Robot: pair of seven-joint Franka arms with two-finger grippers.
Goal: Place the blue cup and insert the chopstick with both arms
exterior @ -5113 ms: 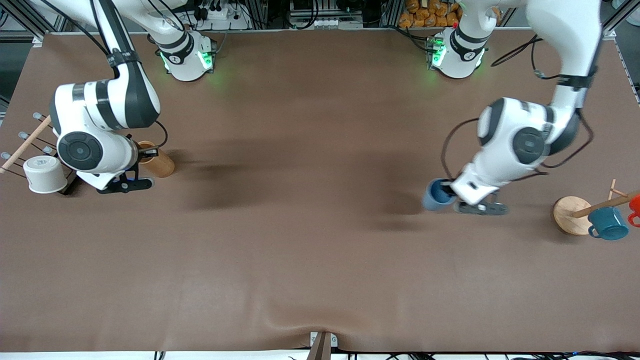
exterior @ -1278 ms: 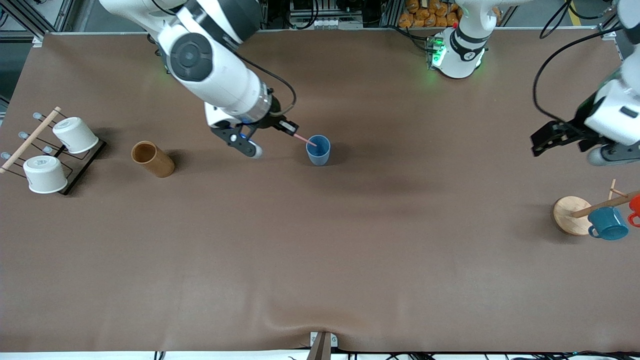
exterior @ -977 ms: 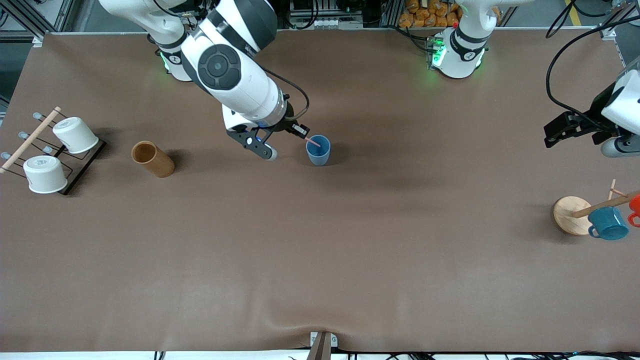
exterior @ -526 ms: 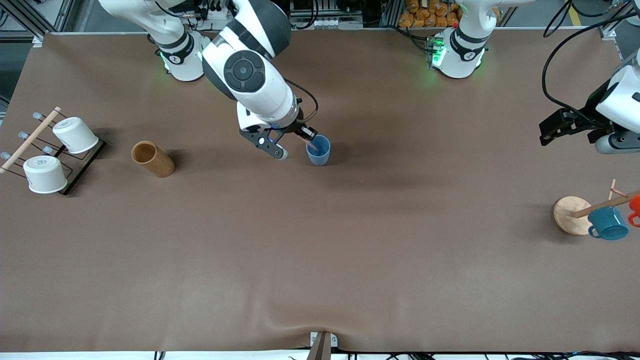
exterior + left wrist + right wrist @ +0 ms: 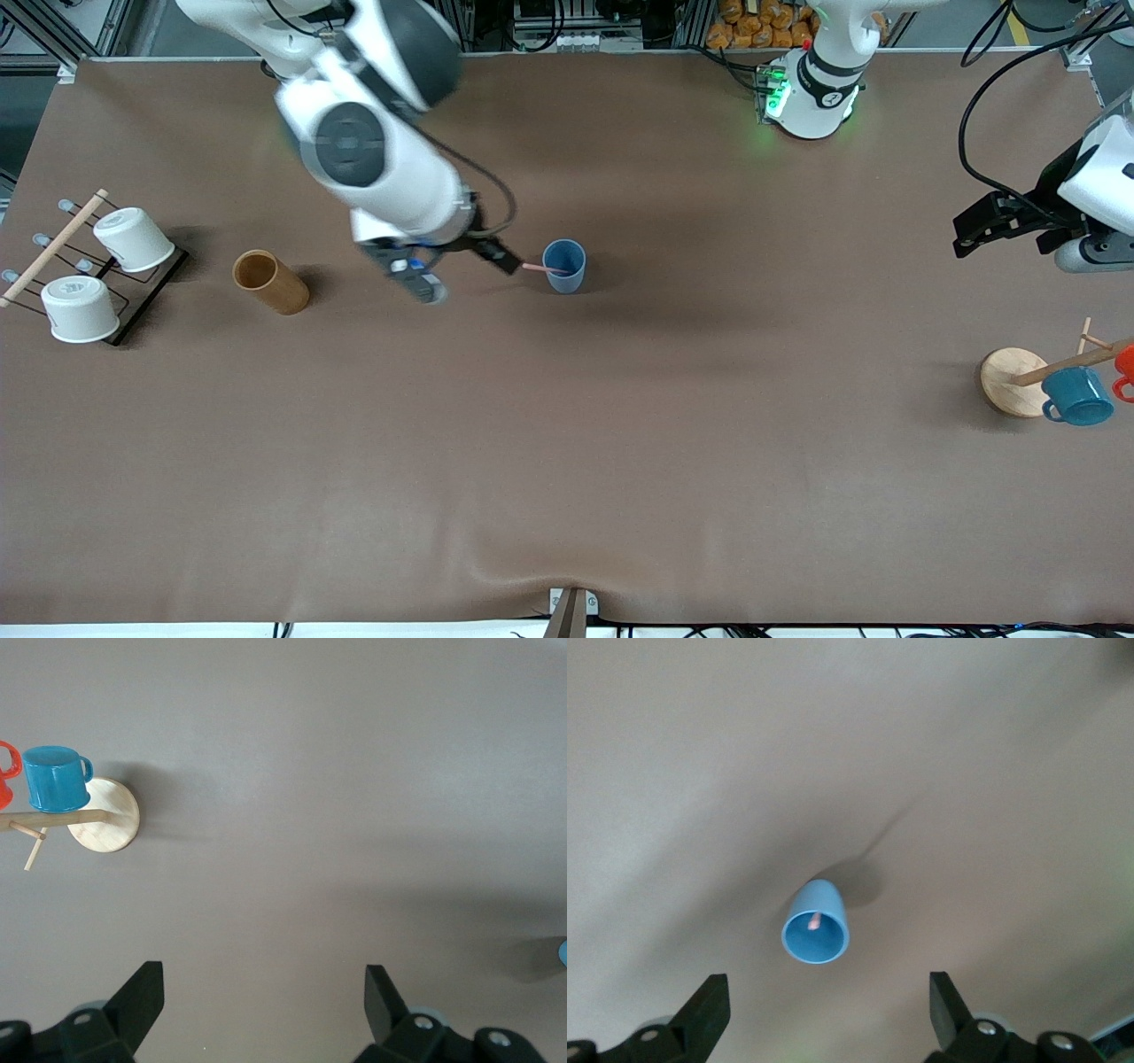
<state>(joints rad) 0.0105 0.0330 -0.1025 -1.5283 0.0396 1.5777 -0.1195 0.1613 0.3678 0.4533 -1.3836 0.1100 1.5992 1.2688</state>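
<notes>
The blue cup (image 5: 564, 265) stands upright mid-table. The pink chopstick (image 5: 537, 267) leans in it, its top end sticking out over the rim toward the right arm's end. My right gripper (image 5: 462, 273) is open and empty, high above the table and clear of the chopstick. In the right wrist view the cup (image 5: 816, 935) lies ahead of the open gripper (image 5: 824, 1010), with the chopstick (image 5: 814, 921) tip inside it. My left gripper (image 5: 1019, 239) is open and empty in the air at the left arm's end; the left wrist view shows that gripper (image 5: 263, 1001) over bare table.
A brown wooden cylinder cup (image 5: 270, 282) and a rack with two white cups (image 5: 80, 306) sit at the right arm's end. A mug tree with a round wooden base (image 5: 1010, 383), a teal mug (image 5: 1076, 396) and a red mug (image 5: 1125, 365) stands at the left arm's end.
My right gripper has let go of the chopstick and pulled back from the cup toward the right arm's end. The chopstick now leans in the cup. The left arm has opened its gripper and moved up.
</notes>
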